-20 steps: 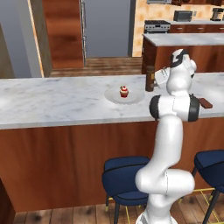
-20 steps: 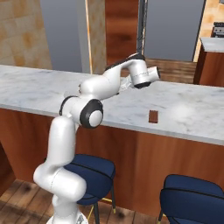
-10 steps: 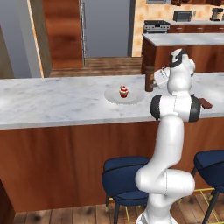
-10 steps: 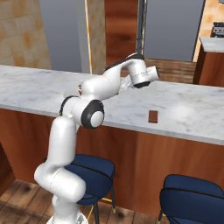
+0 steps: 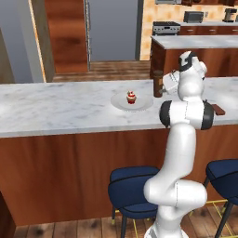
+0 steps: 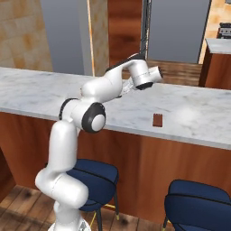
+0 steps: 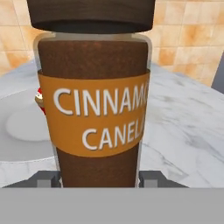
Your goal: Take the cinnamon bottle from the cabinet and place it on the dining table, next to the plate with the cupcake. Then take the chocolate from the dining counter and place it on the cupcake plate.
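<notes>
Left base view first: the cinnamon bottle stands upright on the dining table, just beside the right rim of the plate, toward the slab's far edge. The cupcake sits mid-plate. The gripper is right up against the bottle, same spot as half a second ago, basically nothing has shifted. The chocolate peeks out past the arm near the front edge.

Right base view: the arm reaches over the slab and its own body hides the bottle. The chocolate lies flat near the front edge, well apart from the hand. Also unchanged from before.

Hand view: the bottle sits between the two fingertips, which look snug at its sides, so it's clamped on it. The plate and a sliver of cupcake are just left of it.
</notes>
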Available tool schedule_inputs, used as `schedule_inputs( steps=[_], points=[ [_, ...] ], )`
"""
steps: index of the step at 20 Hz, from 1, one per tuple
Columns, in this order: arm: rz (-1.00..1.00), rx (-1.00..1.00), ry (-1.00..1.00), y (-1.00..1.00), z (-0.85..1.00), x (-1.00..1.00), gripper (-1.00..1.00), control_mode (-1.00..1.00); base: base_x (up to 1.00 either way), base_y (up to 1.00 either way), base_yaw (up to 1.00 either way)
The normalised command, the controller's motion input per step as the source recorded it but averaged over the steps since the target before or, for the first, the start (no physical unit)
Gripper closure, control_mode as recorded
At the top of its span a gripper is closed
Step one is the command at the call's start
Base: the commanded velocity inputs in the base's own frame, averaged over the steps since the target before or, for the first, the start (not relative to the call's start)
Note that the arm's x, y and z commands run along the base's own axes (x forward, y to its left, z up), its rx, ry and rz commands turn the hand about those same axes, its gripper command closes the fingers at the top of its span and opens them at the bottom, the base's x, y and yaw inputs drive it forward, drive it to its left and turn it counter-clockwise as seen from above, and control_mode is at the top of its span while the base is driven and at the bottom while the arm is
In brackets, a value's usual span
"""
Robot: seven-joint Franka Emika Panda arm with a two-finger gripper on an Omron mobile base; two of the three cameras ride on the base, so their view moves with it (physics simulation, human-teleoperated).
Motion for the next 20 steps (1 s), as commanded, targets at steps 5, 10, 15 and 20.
schedule_inputs(
  steps=[5, 10, 15, 20],
  points=[
    [-0.02, 0.01, -0.04, -0.01, -0.30, 0.00, -1.00, -1.00, 0.00, 0.00, 0.00],
    [-0.01, 0.03, -0.01, -0.17, -0.14, 0.07, -1.00, -1.00, 0.00, 0.00, 0.00],
    [0.00, 0.04, 0.00, -0.23, -0.04, 0.04, -1.00, -1.00, 0.00, 0.00, 0.00],
    [0.00, 0.05, 0.00, -0.30, 0.08, 0.01, -1.00, -1.00, 0.00, 0.00, 0.00]
  ],
)
